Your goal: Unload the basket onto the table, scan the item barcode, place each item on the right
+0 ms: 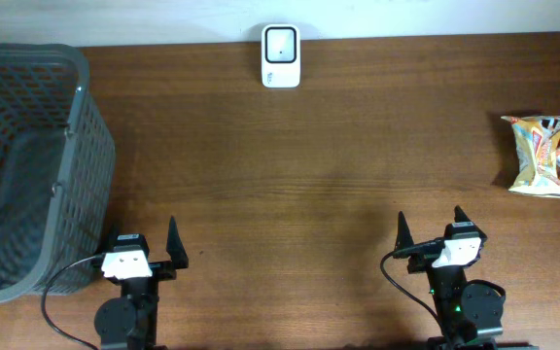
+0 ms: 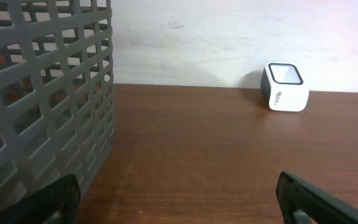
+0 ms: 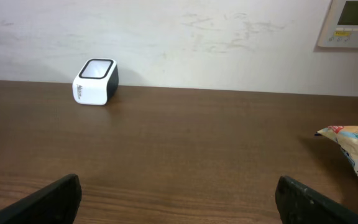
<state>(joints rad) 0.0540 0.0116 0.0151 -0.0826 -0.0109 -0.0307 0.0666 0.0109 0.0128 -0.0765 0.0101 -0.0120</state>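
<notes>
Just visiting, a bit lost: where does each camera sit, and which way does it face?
Overhead: above the table, looking straight down; left gripper and right gripper show.
Left wrist: on the left arm, facing the back wall past the basket; own fingertips show.
Right wrist: right arm, same wall, snack packet beside; own fingertips show.
All share the white scanner.

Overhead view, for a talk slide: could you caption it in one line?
Left hand and right hand open and empty; barcode scanner at far edge, snack packets right, grey basket left.
</notes>
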